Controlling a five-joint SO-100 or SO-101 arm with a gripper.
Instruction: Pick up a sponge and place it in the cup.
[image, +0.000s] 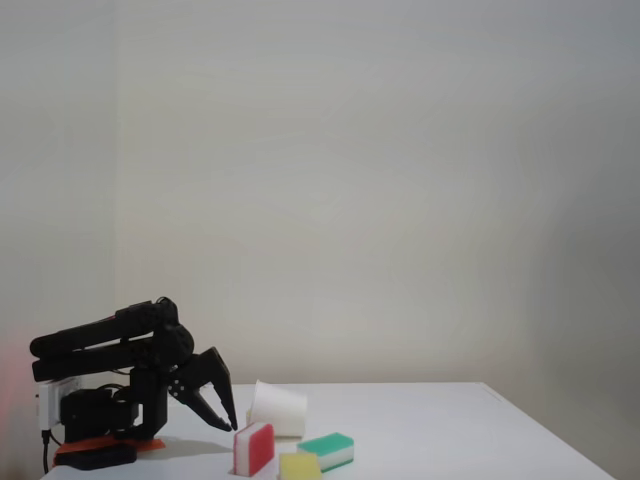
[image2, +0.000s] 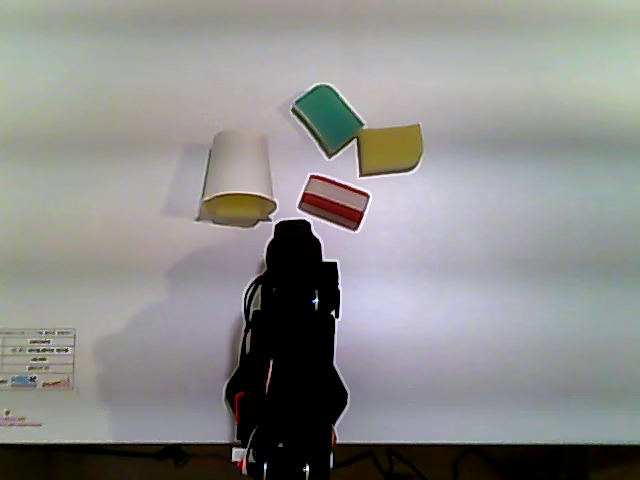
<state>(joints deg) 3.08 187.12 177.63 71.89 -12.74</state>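
Seen from above in the other view, the white desk (image2: 500, 330) carried the cup (image2: 238, 175), which lay on its side with its mouth toward the arm and a pale-yellow mass, apparently the sponge (image2: 238, 206), showing at the opening. To its right sat a red-and-white striped sponge (image2: 334, 202), tilted. Beyond it, a green sponge (image2: 327, 117) touched a deeper-yellow sponge (image2: 389, 149) at one corner. The black arm (image2: 292, 350) reached up from the bottom edge, its tip between the cup and the striped sponge; how the jaws stood could not be made out. A small printed label (image2: 37, 360) lay at the left edge.
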